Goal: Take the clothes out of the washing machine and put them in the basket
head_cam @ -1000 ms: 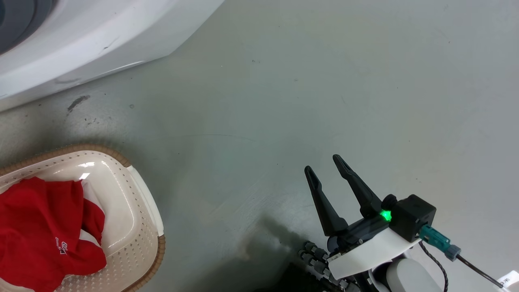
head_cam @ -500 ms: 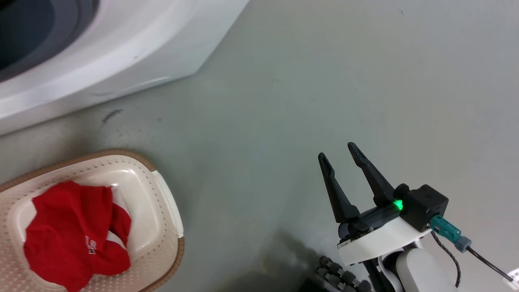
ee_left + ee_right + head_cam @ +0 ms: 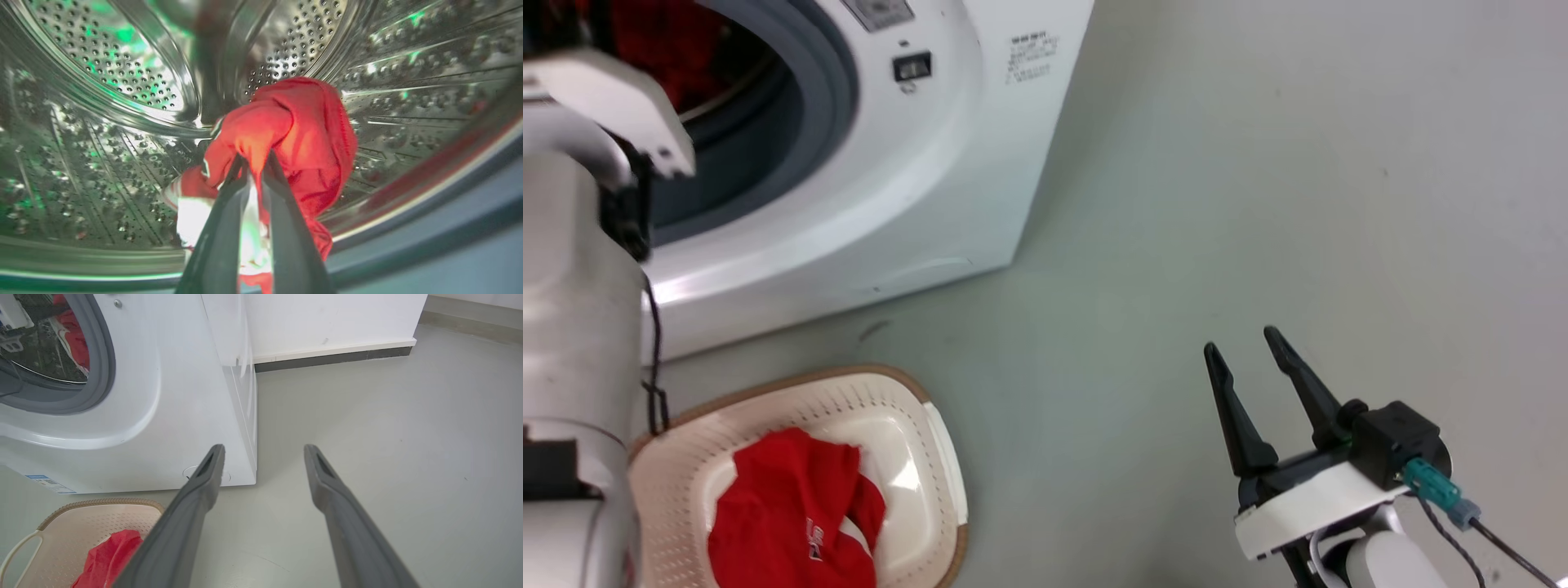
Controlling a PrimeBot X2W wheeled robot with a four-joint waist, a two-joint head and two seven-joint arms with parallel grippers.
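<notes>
Inside the drum (image 3: 122,61) of the washing machine (image 3: 931,163), a red garment (image 3: 294,134) was clamped between the closed fingers of the left gripper (image 3: 255,157). Another red garment (image 3: 784,514) lay in the basket (image 3: 678,457) on the floor (image 3: 1176,204). The head camera had swung up from basket to machine, so loading seemed under way. The right gripper (image 3: 1241,339) hung open, empty.

Even, bright room light, while green glare speckles the blurred, edge-bowed drum (image 3: 122,61).
</notes>
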